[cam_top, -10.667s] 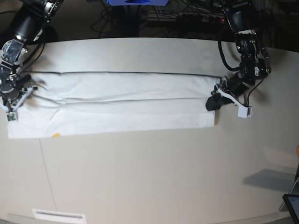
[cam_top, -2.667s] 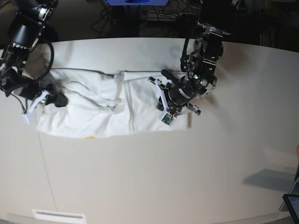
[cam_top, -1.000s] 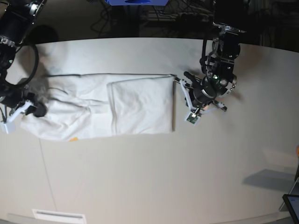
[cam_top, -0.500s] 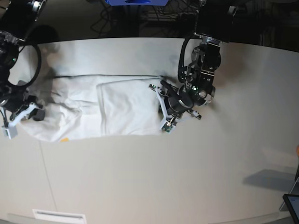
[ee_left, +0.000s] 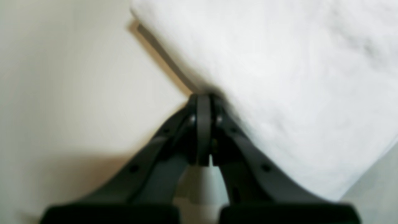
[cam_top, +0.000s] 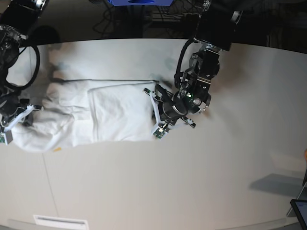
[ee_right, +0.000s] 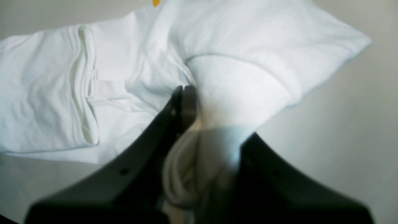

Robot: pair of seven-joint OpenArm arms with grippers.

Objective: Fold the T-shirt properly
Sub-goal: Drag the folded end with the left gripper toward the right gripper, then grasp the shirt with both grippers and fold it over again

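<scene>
The white T-shirt (cam_top: 115,112) lies on the table as a long band, its right end folded over into a flat panel. A small orange bit of print (cam_top: 57,150) peeks out at its lower left. My left gripper (cam_top: 154,108) is at the panel's right edge; in the left wrist view it (ee_left: 203,99) is shut, tips touching the fold of the T-shirt (ee_left: 295,77), with no cloth visible between them. My right gripper (cam_top: 21,120) is at the shirt's left end; in the right wrist view it (ee_right: 192,99) is shut on a bunched wad of the T-shirt (ee_right: 46,93).
The pale table (cam_top: 168,182) stretches bare toward the front. Behind its far edge are dark cables and a blue object (cam_top: 139,2). A tablet corner (cam_top: 300,211) shows at the lower right and a white label (cam_top: 60,221) at the lower left.
Both arms have moved left and the whole shirt has slid left with them. Its right edge is now well left of where it was a second ago.
</scene>
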